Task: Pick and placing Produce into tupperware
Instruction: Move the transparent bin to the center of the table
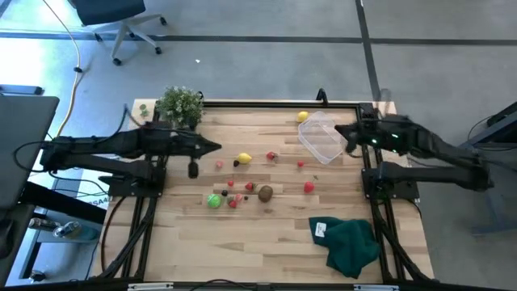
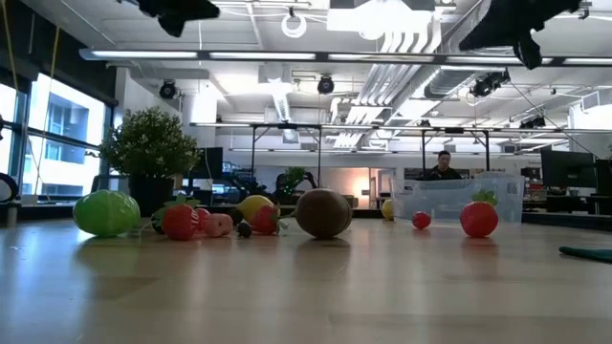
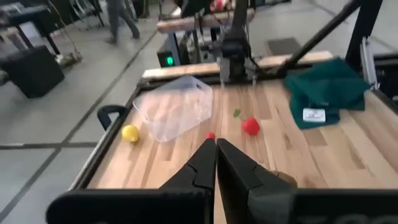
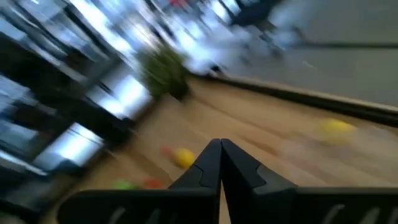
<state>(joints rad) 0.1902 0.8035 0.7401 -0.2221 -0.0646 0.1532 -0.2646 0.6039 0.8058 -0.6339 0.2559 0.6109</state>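
clear tupperware [image 1: 321, 137] at far right of counter [image 1: 275, 234], empty; produce [image 1: 242, 184] scattered mid-counter, none packed yet. left gripper [image 1: 216, 147] raised beside produce, jaws clenched, empty. right gripper [image 1: 339, 132] raised by tub, jaws clenched, empty; likely start pose

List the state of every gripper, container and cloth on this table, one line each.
Left gripper: shut, holding nothing, above the table.
Right gripper: shut, holding nothing, beside the tub.
Clear rectangular plastic tub: no lid, nothing visible inside.
Dark green cloth: crumpled, at the table's near right corner.
Leafy potted plant: upright.
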